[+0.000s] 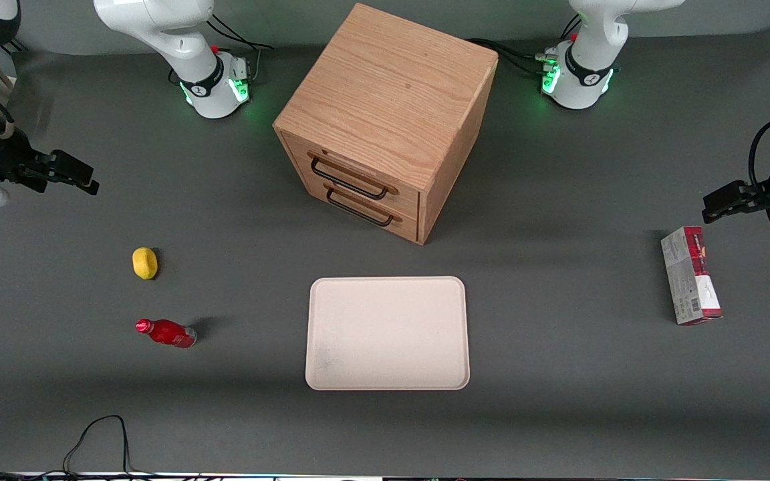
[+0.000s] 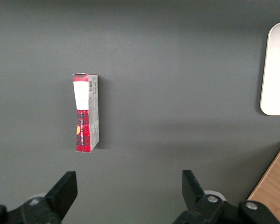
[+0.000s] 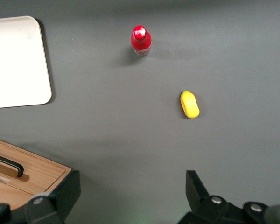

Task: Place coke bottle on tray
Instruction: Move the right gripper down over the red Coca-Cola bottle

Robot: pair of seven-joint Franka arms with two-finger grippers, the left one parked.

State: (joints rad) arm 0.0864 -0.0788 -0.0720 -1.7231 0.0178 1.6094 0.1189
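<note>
Small glossy red coke bottle (image 1: pixel 166 333) standing upright on the dark grey surface (image 1: pixel 559 374), toward the working arm's end, well apart from the large cream-white rectangular tray (image 1: pixel 388 333). A yellow lemon-shaped object (image 1: pixel 145 262) lies near the bottle, farther from the front camera. End effector (image 1: pixel 71 175) raised above the surface, fingers (image 3: pixel 198 191) spread wide, holding nothing.

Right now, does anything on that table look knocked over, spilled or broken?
Nothing stands out. The bottle stands upright, capped, nearer the camera than the lemon. The tray lies flat and bare in front of the closed drawers. The carton lies flat. The gripper hangs open, far above the bottle.
</note>
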